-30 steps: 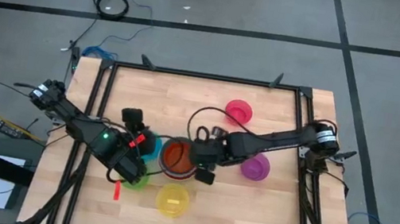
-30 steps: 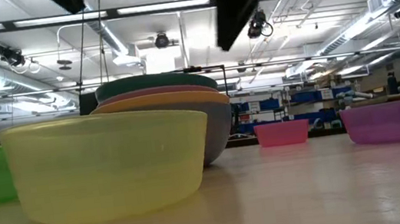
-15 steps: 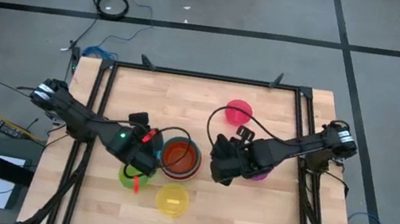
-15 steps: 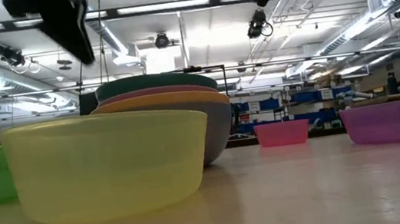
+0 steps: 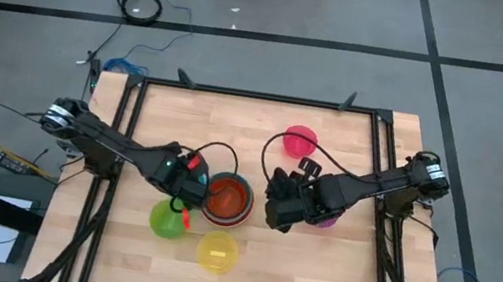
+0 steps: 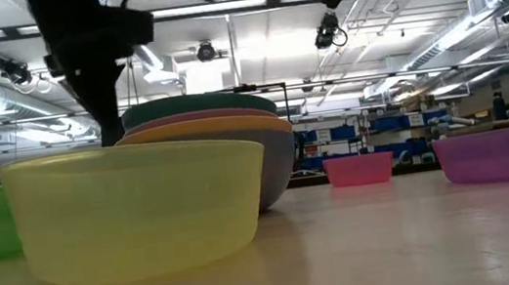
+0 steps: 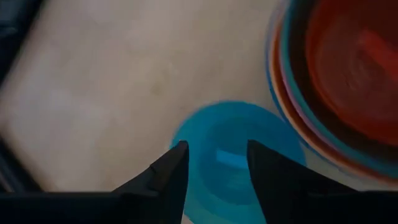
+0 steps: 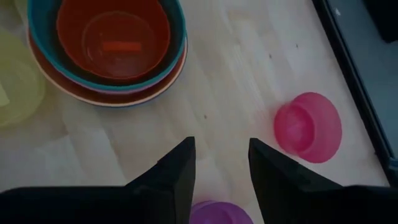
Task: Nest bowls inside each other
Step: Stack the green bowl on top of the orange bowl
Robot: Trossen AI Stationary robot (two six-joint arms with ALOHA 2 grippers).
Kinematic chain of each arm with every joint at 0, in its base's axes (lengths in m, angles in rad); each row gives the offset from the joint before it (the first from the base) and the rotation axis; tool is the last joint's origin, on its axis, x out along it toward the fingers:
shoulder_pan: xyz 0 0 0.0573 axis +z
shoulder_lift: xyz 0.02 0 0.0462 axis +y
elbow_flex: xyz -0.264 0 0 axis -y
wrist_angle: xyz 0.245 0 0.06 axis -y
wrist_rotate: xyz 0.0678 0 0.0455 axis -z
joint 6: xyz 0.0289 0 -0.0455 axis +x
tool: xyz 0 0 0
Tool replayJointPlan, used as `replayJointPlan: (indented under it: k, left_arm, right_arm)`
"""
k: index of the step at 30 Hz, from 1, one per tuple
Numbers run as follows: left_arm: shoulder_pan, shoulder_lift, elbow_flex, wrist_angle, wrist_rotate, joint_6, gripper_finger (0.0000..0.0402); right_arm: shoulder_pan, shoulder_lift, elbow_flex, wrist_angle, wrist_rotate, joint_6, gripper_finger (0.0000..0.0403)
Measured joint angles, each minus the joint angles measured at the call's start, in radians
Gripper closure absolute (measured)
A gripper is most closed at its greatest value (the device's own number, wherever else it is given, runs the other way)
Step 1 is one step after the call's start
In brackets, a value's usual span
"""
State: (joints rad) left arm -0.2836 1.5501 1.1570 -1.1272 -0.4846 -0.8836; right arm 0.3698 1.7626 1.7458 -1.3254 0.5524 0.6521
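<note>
A stack of nested bowls (image 5: 227,199) stands mid-table, a red-orange bowl (image 8: 113,38) innermost and a teal one around it. A small blue bowl (image 7: 231,163) rests on its base beside the stack, toward the table's left. My left gripper (image 7: 217,168) is open just over it, one finger above its rim and one above its hollow. A green bowl (image 5: 166,219), a yellow bowl (image 5: 217,251), a magenta bowl (image 5: 300,141) and a purple bowl (image 8: 221,214) stand singly. My right gripper (image 8: 221,168) hangs open above bare table, right of the stack.
The table's dark frame rails (image 5: 259,95) run along its far, left and right sides. In the low view the yellow bowl (image 6: 140,212) stands nearest and hides much of the stack (image 6: 233,126). Bare wood (image 5: 312,272) lies at the near right.
My left gripper has sunk with little sideways movement, rolling its wrist, and now hangs over the blue bowl. My right gripper has drawn back from the stack toward the right edge and risen, then kept still.
</note>
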Motion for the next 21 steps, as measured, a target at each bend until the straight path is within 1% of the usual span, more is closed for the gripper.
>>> replayJointPlan:
  k: [2, 4, 6, 10, 12, 16, 21]
  left_arm:
    - [0.000, 0.000, -0.019, 0.011, 0.047, 0.046, 0.0229]
    - [0.000, 0.000, -0.035, 0.018, 0.104, 0.057, 0.0229]
    - [0.000, 0.000, -0.052, 0.015, 0.170, 0.029, 0.0229]
    - [-0.016, 0.000, -0.065, -0.008, 0.267, -0.064, 0.0229]
    - [-0.033, 0.001, -0.067, -0.028, 0.312, -0.071, 0.0229]
    - [-0.066, 0.001, -0.067, -0.062, 0.373, -0.093, 0.0229]
    - [-0.100, 0.000, -0.072, -0.115, 0.376, -0.096, 0.0229]
  right_arm:
    - [0.000, 0.000, 0.000, 0.001, 0.000, 0.001, 0.0268]
    - [0.001, 0.000, 0.000, 0.001, 0.000, 0.003, 0.0268]
    - [0.000, 0.000, 0.000, 0.002, -0.001, 0.003, 0.0268]
    - [0.000, 0.000, 0.000, 0.004, -0.001, 0.003, 0.0268]
    - [0.000, 0.000, 0.000, 0.004, -0.001, 0.003, 0.0268]
    - [0.000, 0.000, 0.000, 0.004, -0.001, 0.003, 0.0268]
    - [0.000, 0.000, 0.000, 0.005, -0.001, 0.009, 0.0268]
